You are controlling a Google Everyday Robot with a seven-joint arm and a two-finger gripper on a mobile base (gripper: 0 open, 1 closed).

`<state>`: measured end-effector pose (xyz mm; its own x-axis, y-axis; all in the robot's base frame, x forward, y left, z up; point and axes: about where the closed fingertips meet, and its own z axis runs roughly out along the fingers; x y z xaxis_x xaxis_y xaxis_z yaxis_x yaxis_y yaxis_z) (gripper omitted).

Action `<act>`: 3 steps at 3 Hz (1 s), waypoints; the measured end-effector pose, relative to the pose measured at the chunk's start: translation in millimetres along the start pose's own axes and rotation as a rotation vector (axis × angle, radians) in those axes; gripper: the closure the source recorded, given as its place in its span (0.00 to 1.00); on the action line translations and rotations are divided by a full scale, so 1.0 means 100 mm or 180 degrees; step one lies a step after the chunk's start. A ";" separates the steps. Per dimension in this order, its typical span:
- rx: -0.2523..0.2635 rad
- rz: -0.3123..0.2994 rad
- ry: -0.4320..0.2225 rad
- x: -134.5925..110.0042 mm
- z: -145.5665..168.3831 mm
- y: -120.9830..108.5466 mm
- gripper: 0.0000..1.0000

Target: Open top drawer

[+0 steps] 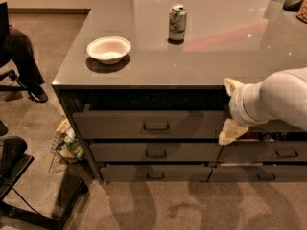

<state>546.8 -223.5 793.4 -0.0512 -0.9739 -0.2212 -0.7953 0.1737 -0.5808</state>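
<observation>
Treat the top drawer (pixel 110 124) as a stiff, fairly heavy box on runners: rigid front, no give, probably easy to slide once started, apt to skew if tugged off-centre. Take hold at the small rectangular pull handle (pixel 156 126), dead centre of the front. Hook behind the bar and draw straight out, away from the desk (pixel 144 78). Smooth metal by the look of it, so likely slippery under a shallow grip.

Wide and dark grey, with the tallest front panel of the stack. Spread to both sides of that handle, directly under the desk's front edge. Seemingly already a little way out, to judge by the dark gap just above the handle — nothing of the inside on show.

Well to the right of the handle, at about its height: the tool (pixel 225 111), spread wide, pale fingers (pixel 233 86) one above the other, gripping nothing, on the end of the white arm (pixel 283 97). Close against the right end of the drawer front — touching or just clear, impossible to tell.

Below the handle, two shallower drawers (pixel 156 152) with like pulls. Lower right of it, narrower drawers (pixel 287 152). Above and left of the handle, on the desk, a white bowl (pixel 109 49). Further above and slightly right, an upright drinks can (pixel 177 23).
</observation>
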 end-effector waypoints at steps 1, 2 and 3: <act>-0.0307 -0.0010 0.0165 0.03 -0.06 0.42 0.00; -0.0507 -0.0062 0.0189 0.00 -0.01 0.72 0.00; -0.0495 -0.0198 0.0012 -0.10 0.48 0.74 0.00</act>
<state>518.1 -194.0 715.0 -0.0009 -0.9827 -0.1854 -0.8808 0.0886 -0.4651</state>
